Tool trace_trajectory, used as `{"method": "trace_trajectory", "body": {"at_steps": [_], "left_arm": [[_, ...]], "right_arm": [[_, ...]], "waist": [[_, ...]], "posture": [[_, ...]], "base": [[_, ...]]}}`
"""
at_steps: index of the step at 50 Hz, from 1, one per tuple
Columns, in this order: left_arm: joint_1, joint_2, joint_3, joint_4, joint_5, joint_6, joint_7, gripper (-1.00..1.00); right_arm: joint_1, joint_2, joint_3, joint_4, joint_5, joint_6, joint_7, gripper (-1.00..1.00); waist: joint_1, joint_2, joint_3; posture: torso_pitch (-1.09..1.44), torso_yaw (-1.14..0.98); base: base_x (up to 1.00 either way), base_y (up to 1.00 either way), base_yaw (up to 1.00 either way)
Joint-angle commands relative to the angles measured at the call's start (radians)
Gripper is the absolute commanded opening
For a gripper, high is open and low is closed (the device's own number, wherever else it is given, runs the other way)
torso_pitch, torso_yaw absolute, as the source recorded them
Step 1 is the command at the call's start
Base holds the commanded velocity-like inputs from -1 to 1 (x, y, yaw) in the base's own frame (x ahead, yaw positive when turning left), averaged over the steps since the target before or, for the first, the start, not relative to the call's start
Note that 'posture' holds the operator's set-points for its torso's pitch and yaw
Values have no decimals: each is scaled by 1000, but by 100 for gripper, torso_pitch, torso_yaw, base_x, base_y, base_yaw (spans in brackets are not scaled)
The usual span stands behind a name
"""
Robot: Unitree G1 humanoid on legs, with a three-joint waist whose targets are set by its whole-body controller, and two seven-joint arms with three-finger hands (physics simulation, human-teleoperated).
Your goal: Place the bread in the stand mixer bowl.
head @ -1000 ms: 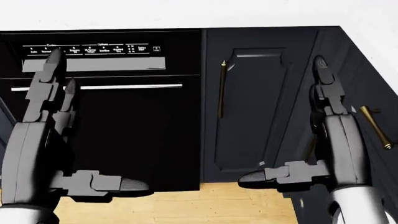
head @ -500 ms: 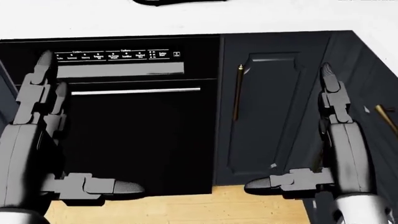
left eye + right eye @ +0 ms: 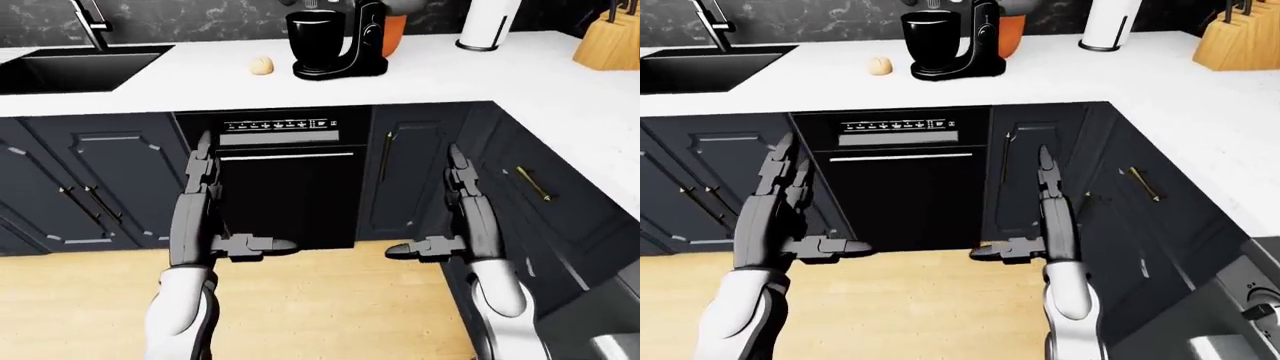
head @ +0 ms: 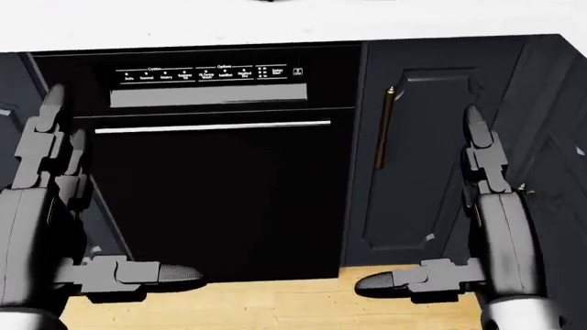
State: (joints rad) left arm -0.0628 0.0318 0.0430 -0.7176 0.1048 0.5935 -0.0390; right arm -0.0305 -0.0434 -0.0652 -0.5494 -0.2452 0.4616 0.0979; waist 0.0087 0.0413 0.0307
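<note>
The bread (image 3: pixel 261 66), a small tan roll, lies on the white counter (image 3: pixel 420 82) just left of the black stand mixer (image 3: pixel 340 41). The mixer's black bowl (image 3: pixel 315 34) stands under its head. My left hand (image 3: pixel 215 195) and right hand (image 3: pixel 450 199) are held low before the dark dishwasher (image 3: pixel 285 187), well below the counter, both open and empty with fingers pointing up. In the head view the hands (image 4: pixel 55 165) (image 4: pixel 482 161) and the dishwasher (image 4: pixel 215 179) show.
A black sink (image 3: pixel 75 67) with a faucet is set in the counter at the left. A paper towel roll (image 3: pixel 487 24) and a wooden knife block (image 3: pixel 610 37) stand at the right. The counter runs on down the right side. Dark cabinets (image 3: pixel 85 180) and wood floor (image 3: pixel 320 300) lie below.
The head view has shifted: the dishwasher and cabinet door now sit further right in the picture. Both hands keep the same open pose.
</note>
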Motion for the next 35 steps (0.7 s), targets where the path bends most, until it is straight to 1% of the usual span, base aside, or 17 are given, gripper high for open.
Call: {"method": "trace_trajectory", "body": {"at_steps": [1, 6, 7, 8, 9, 11, 13, 17, 19, 21, 22, 23, 26, 27, 30, 34, 35], "left_arm": [[-27, -1, -11, -46, -3, -36, -3, 100], [-26, -2, -14, -51, -1, -35, -3, 100], [-26, -2, -12, -51, -2, -35, -3, 100], [-25, -2, -14, -51, -1, -36, -2, 100], [-26, -3, -16, -57, 0, -30, -2, 100], [-27, -3, -16, -57, 0, -30, -3, 100], [-24, -4, -18, -58, 1, -32, -2, 100], [-29, -5, -18, -72, -1, -17, -5, 100], [-21, -8, -31, -79, 2, -16, -3, 100], [-30, -8, -32, -92, 0, 3, -5, 100], [-33, -7, -26, -85, -3, 0, -7, 100], [-32, -7, -27, -86, -4, -1, -7, 100], [-32, -7, -29, -80, -2, -6, -5, 100], [-33, -6, -27, -82, -3, -2, -6, 100], [-34, -6, -32, -83, -1, 0, -6, 100], [-36, -6, -34, -78, 1, -3, -7, 100], [-33, -6, -37, -74, 2, -8, -9, 100]], "right_arm": [[-22, -9, -22, -44, -3, -39, -13, 100], [-20, -9, -22, -38, -2, -46, -14, 100], [-19, -9, -23, -38, -1, -47, -15, 100], [-18, -9, -23, -36, 0, -50, -15, 100], [-18, -9, -23, -36, 0, -50, -15, 100], [-17, -9, -24, -34, 0, -53, -16, 100], [-15, -9, -25, -31, 2, -58, -17, 100], [-12, -6, -20, -34, 0, -55, -20, 100], [-9, -5, -20, -34, 1, -57, -22, 100], [-11, -4, -16, -32, -1, -54, -24, 100], [-11, -4, -17, -31, 1, -53, -24, 100], [-12, -4, -17, -28, 3, -54, -23, 100], [-12, -3, -17, -31, 4, -52, -25, 100], [-12, -1, -18, -35, 8, -52, -27, 100], [-2, 2, -24, -45, 18, -70, -41, 100], [-2, 3, -27, -17, 26, -68, -59, 100], [2, 3, -29, -25, 28, -71, -62, 100]], "waist": [[-7, -6, -17], [-10, -71, -4], [-11, -92, -6], [-12, -124, -18], [-24, -92, -10], [-17, -102, -11], [-17, -94, -19], [-16, -49, -3], [-19, -9, -6], [-13, 75, -31], [-7, 13, -10], [-10, 29, -9], [-8, -2, -19], [-6, -23, -6], [-4, -30, -5], [7, -64, -6], [7, -74, -21]], "posture": [[0, 0], [0, 0], [0, 0], [0, 0], [0, 0], [0, 0], [0, 0], [0, 0], [0, 0], [0, 0], [0, 0], [0, 0], [0, 0], [0, 0], [0, 0], [0, 0], [0, 0]], "base": [[0, 24, 0], [0, 23, 0], [0, 23, 0], [0, 23, 0], [0, 23, 0], [0, 22, 0], [0, 23, 0], [0, 22, 0], [0, 23, 0], [0, 23, 0], [0, 22, 0], [0, 23, 0], [0, 23, 0], [0, 2, 0], [0, 0, 0], [1, 0, 0], [6, 0, 0]]}}
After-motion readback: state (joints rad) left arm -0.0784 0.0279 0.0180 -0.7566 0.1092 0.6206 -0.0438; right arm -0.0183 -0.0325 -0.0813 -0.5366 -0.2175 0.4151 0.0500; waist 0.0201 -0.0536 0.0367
